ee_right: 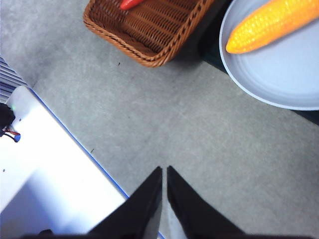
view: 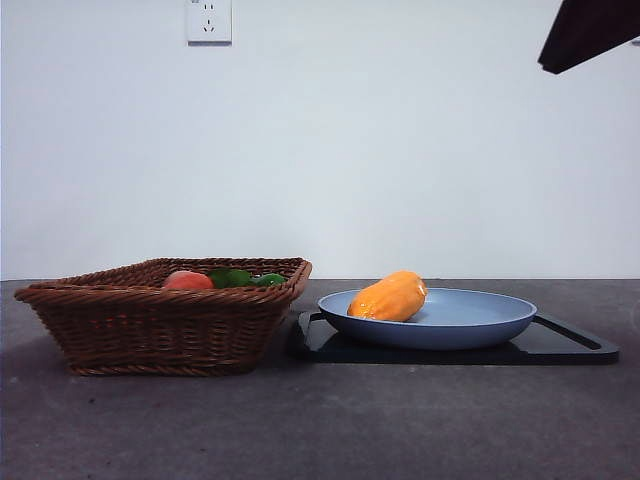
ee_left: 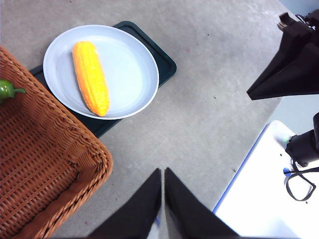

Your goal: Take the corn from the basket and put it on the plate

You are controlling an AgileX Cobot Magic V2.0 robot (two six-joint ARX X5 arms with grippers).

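The orange-yellow corn (view: 391, 297) lies on the blue plate (view: 480, 325), toward the plate's left side; it also shows as the corn (ee_left: 91, 77) on the plate (ee_left: 134, 69) and as the corn (ee_right: 271, 24) on the plate (ee_right: 284, 79). The brown wicker basket (view: 150, 325) stands to the left of the plate. My left gripper (ee_left: 163, 174) is shut and empty, high above the bare table near the basket's corner (ee_left: 89, 159). My right gripper (ee_right: 164, 172) is shut too, holding nothing, well back from the plate. A black tip (view: 585, 30) shows at the top right.
A reddish-pink fruit (view: 187, 281) and green items (view: 245, 278) sit in the basket. The plate rests on a flat black tray (view: 570, 345). A white stand edge (ee_right: 55, 164) lies at the table's side near the right gripper.
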